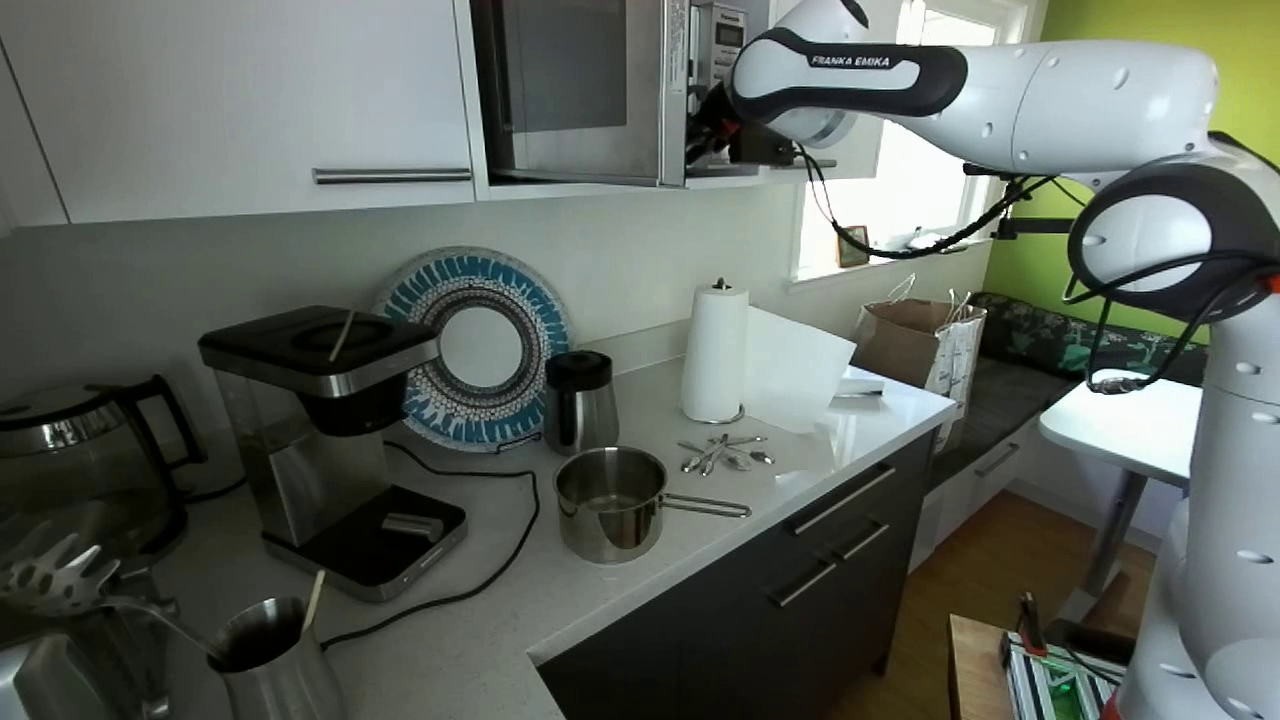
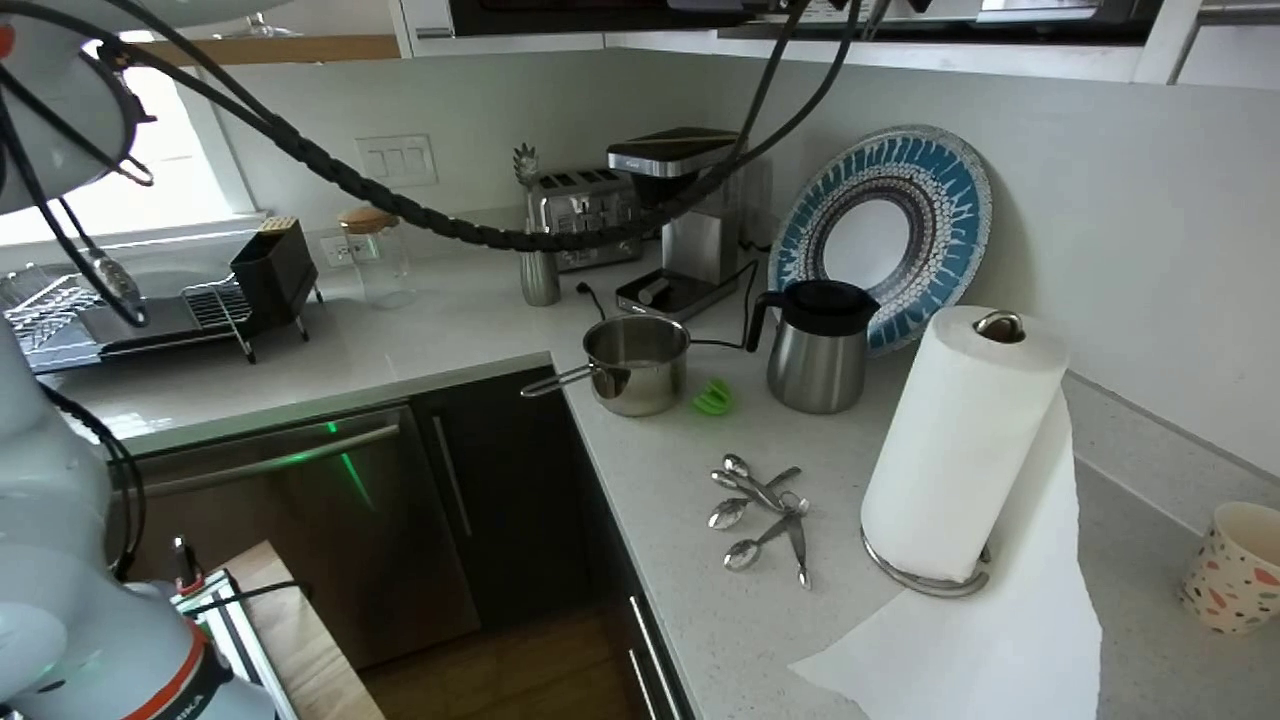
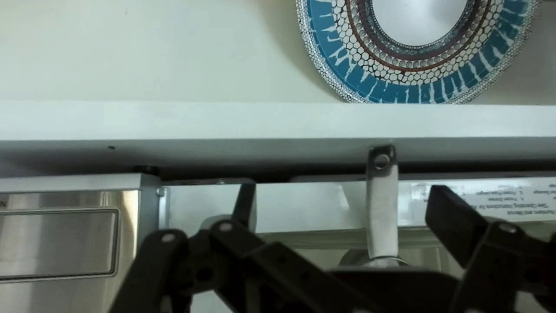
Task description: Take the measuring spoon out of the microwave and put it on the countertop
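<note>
The silver microwave [image 1: 570,80] is up among the wall cabinets with its door swung open. Its silver front also shows in the wrist view [image 3: 56,243]. The measuring spoon [image 3: 382,208] shows in the wrist view as a flat metal handle with a holed end, jutting out across the microwave's lower edge. Its bowl is mostly hidden. My gripper [image 3: 343,204] is open, one finger on each side of the handle, the right one closer, neither visibly touching it. In an exterior view the gripper [image 1: 703,140] is dark and partly hidden behind the door. The white countertop [image 1: 500,605] lies below.
On the countertop are a bundle of small spoons [image 2: 765,510], a saucepan [image 1: 610,505], a steel carafe [image 1: 582,405], a black coffee machine [image 1: 330,440] and a paper towel roll [image 2: 965,440] on a loose sheet. A blue patterned plate [image 2: 805,240] leans on the wall.
</note>
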### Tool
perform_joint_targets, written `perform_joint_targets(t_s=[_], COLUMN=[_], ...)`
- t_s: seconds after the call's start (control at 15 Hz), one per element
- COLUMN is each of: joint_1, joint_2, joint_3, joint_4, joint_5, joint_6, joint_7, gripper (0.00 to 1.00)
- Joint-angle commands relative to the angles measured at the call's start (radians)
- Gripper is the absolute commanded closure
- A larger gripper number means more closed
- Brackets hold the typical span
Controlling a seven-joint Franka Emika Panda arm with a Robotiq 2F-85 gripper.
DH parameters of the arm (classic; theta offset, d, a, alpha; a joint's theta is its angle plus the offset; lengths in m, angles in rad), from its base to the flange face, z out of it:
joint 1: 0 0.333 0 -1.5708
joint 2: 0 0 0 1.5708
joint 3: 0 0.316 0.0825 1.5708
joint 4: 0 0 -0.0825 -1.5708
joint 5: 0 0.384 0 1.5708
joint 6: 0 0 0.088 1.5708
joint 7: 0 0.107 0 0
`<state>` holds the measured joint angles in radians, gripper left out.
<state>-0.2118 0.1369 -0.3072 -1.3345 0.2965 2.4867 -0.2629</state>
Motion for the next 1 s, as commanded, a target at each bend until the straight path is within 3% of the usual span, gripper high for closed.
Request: perform_joint_targets(t_s=[0.0,0.4,0.6,0.87,0.93], joint_1=[-0.055,0.001,0.013,0.019,0.019], joint_2=[0.072,0.095,0.096,0.102,0.109], joint_3=[0.05,0.02,0.021,0.028,0.029], joint_4=[0.117,0.149,0.147,0.144,0.147], joint_5=[-0.017,-0.117,-0.173,-0.188,-0.179], joint_6=[-0.067,-0.072,-0.066,-0.06,-0.054], joint_7=[-0.008,0.03,0.058,0.091,0.098], gripper=[0.0,0.0,0.05,0.24,0.19])
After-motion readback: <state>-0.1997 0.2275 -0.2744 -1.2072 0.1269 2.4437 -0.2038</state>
